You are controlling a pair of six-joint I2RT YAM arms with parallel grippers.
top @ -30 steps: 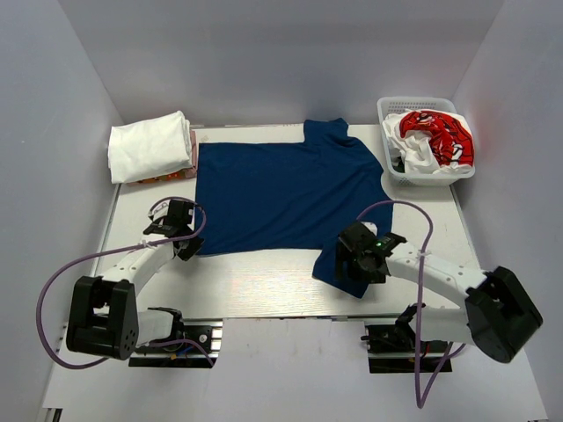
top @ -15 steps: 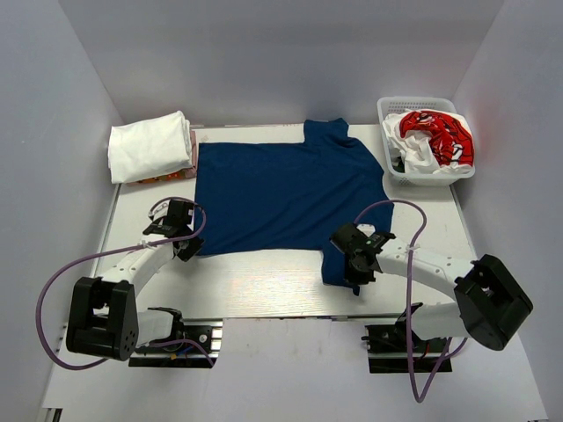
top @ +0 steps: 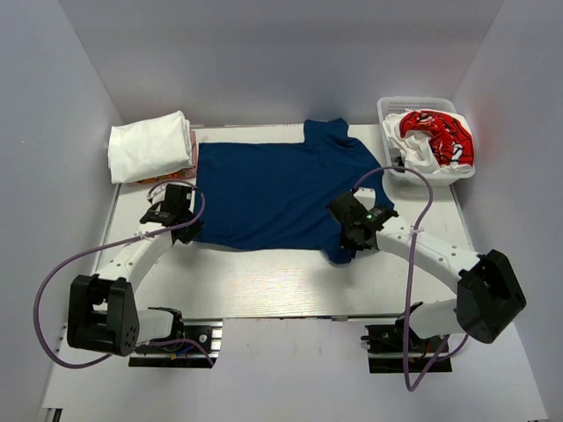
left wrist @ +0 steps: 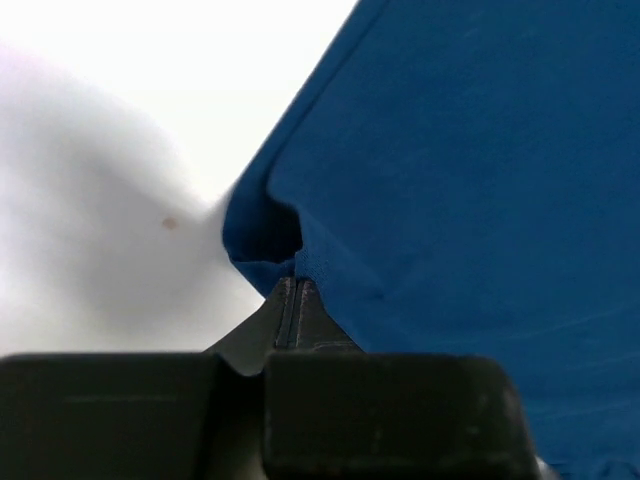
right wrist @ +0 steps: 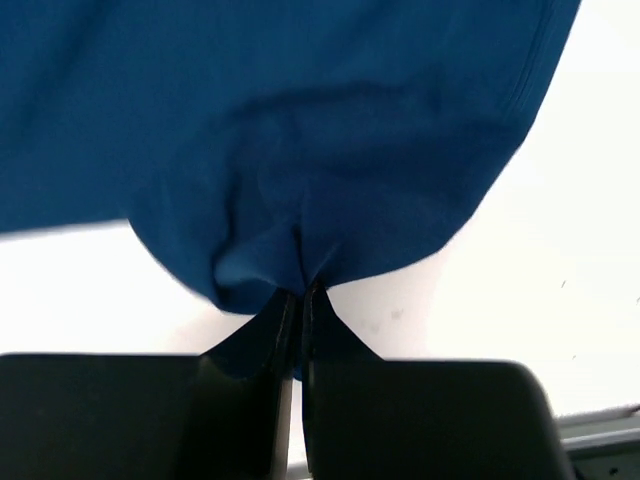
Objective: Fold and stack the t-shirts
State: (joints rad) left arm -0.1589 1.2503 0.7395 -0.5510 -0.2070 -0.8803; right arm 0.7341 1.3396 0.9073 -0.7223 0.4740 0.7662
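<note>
Navy t-shirt (top: 281,189) looks soft, light and limp. Left hand (left wrist: 296,292) and right hand (right wrist: 302,298) are pinched closed on its near corners, likely the best hold.

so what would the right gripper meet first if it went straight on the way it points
The navy t-shirt: the right gripper is shut on its edge, with more of it spread ahead; depth unclear.
</note>
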